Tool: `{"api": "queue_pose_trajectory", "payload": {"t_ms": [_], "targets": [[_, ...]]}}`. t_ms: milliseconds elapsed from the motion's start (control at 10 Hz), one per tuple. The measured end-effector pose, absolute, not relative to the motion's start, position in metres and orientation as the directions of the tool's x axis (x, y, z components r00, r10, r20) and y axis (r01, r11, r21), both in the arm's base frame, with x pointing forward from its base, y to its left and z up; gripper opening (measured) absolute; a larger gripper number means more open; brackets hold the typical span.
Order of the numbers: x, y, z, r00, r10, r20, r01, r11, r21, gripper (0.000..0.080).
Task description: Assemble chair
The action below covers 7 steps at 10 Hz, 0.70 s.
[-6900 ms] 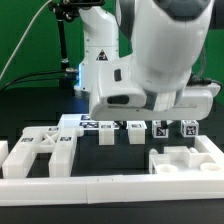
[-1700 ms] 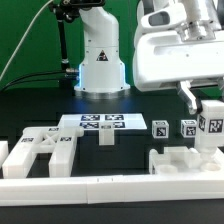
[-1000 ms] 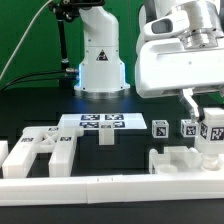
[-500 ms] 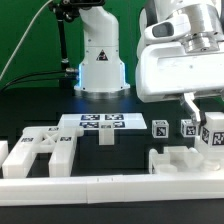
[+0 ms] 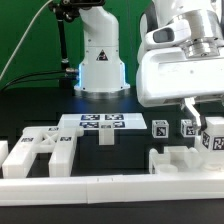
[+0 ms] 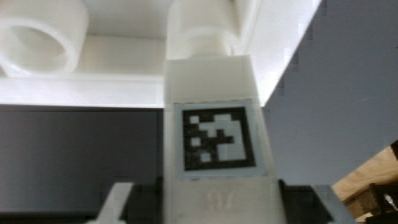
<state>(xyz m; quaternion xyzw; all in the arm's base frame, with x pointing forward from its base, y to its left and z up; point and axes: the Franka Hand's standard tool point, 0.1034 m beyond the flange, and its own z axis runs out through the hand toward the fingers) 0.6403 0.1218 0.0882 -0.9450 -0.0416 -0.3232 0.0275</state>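
Observation:
My gripper [image 5: 208,122] is at the exterior view's right, shut on a white square chair leg [image 5: 213,138] with a black-and-white tag. It holds the leg upright in the far right end of a white blocky chair part [image 5: 180,160]. In the wrist view the leg [image 6: 217,110] runs out from between my fingers [image 6: 130,203], and the gripper [image 6: 217,205] grips its near end. The leg's far end is in the white part with a round socket [image 6: 50,48]. Another framed chair part [image 5: 38,152] lies at the exterior view's left.
The marker board [image 5: 100,121] lies mid-table in front of the robot base [image 5: 100,60]. Small tagged white blocks stand at the middle [image 5: 107,135] and right [image 5: 160,128] [image 5: 188,127]. A low white rim wall [image 5: 110,186] runs along the front.
The gripper has moved from the table's middle to the right and now holds a leg. Over the last second it has sunk a little toward the right chair part.

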Motion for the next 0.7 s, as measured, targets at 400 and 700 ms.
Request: {"api": "queue_pose_trajectory", "payload": {"t_ms": [400, 700], "targets": [[0.6396, 0.1219, 0.0864, 0.798, 0.064, 0.600, 0.098, -0.995, -0.025, 0.0288], [0.6394, 0.1218, 0.0859, 0.798, 0.067, 0.599, 0.101, -0.995, -0.023, 0.0638]]}}
